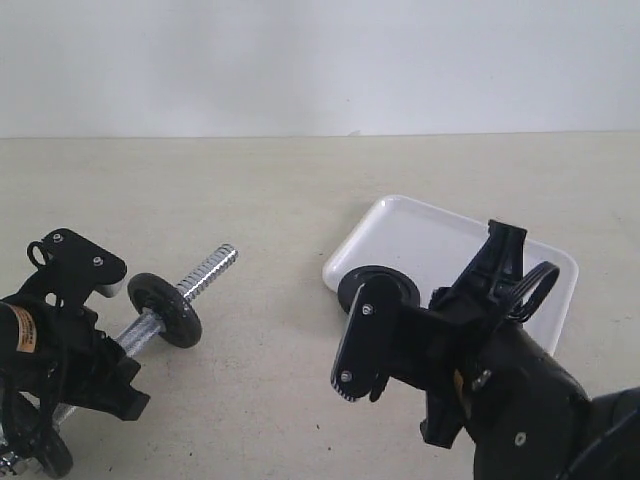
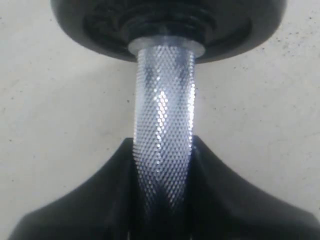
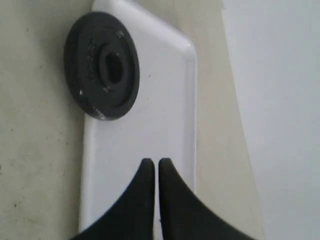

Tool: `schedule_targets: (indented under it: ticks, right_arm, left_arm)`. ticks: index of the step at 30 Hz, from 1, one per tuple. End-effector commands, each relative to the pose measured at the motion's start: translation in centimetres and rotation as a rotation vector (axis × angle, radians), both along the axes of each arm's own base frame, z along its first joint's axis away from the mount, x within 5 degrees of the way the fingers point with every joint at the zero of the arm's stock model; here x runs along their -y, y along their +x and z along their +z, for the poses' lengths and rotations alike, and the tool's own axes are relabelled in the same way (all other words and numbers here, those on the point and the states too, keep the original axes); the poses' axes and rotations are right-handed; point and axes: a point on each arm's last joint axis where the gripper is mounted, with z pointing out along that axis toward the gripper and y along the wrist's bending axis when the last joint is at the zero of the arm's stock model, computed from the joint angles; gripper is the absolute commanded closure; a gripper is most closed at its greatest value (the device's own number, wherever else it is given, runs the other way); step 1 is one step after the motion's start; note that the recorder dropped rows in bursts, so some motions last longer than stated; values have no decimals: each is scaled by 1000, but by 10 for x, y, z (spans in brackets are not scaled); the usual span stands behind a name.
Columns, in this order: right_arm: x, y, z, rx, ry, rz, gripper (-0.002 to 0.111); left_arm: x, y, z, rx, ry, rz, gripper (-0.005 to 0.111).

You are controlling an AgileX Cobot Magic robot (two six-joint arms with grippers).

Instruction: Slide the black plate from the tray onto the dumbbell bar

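Exterior camera: wide, over the table (image 1: 270, 200). My left wrist camera: close on the bar (image 2: 164, 115); right: above the tray (image 3: 150, 125); exterior shows both.

black plate (image 1: 386, 274) on tray (image 1: 445, 232) corner, dumbbell bar (image 1: 205, 270) apart

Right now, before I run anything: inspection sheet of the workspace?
Surface: beige table, lightly speckled.
Job's things: black plate flat at the tray corner nearest the bar, lapping the rim; two discs on the bar, threaded end free.
Clutter: nothing seen.
Grippers: left gripper shut on the bar; right gripper shut, empty, over the tray.
Cables: black loop at the right wrist.
Surroundings: white wall.
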Motion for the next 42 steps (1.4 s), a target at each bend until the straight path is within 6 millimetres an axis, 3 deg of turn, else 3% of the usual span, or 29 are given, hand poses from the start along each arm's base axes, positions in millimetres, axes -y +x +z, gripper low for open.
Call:
schedule_targets:
  ticks: [1, 14, 18, 23, 26, 30, 31, 38, 42]
  right_arm:
    - [-5, -1, -1, 45, 32, 34, 109]
    - [-9, 2, -49, -18, -46, -31, 109]
    - [-12, -2, -53, -10, -67, -16, 109]
    - [-30, -27, -52, 5, -69, 104, 109]
    - [-32, -30, -54, -21, -65, 122, 107]
    - [-33, -32, -57, -56, -60, 137, 86]
    - [-33, -31, -56, -46, -58, 130, 70]
    - [-32, -29, -55, -30, -73, 127, 68]
    - [-27, -22, -58, -73, -27, 75, 48]
  left_arm:
    - [19, 26, 36, 356, -226, -39, 102]
    - [19, 26, 36, 356, -226, -39, 102]
    - [19, 26, 36, 356, -226, -39, 102]
    - [19, 26, 36, 353, -224, -39, 102]
    - [18, 26, 36, 352, -223, -38, 102]
    - [18, 26, 36, 352, -223, -38, 102]
    - [18, 26, 36, 352, -223, -38, 102]
    - [18, 26, 36, 352, -223, -38, 102]
    - [18, 26, 36, 352, -223, -38, 102]
